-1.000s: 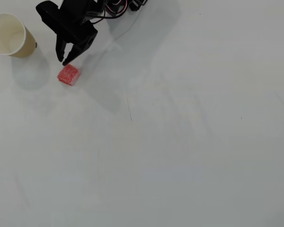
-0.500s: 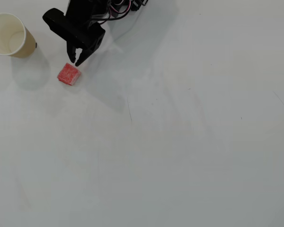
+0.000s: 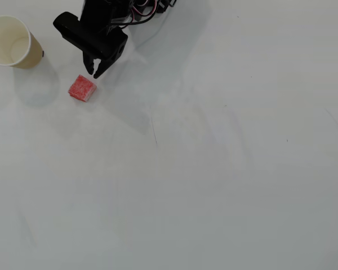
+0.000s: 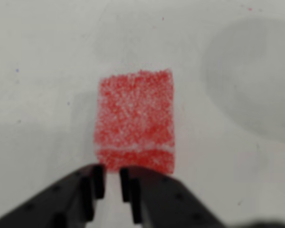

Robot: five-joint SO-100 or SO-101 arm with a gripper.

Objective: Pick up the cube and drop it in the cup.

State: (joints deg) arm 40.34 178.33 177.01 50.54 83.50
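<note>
1. Overhead view: a small red-pink, sponge-like cube [image 3: 81, 88] with paler whitish edges lies in the upper left of the frame on a smooth white table [image 3: 214, 169], apart from everything else.
2. Overhead view: a tan paper cup [image 3: 12, 42] with a white inside and a rolled round rim stands at the far upper left, upright, well to the left of the cube, with a soft grey shadow below it.
3. Overhead view: the black plastic arm [image 3: 96, 28] comes in from the top edge, its upper part cut off there along with some wires; its gripper [image 3: 96, 72] points down-left, the tips just above and to the right of the cube, not touching it.
4. Wrist view: the cube [image 4: 135, 121] fills the middle of the frame, its grainy speckled top and a darker near face parted by a pale line; the picture is soft.
5. Wrist view: the two black fingertips of the gripper [image 4: 109, 183] rise from the bottom edge, drawn nearly together with only a narrow slit between them, holding nothing, just short of the cube's near face.
6. Wrist view: a round grey shadow lies at the upper right; the cup itself is out of frame.
</note>
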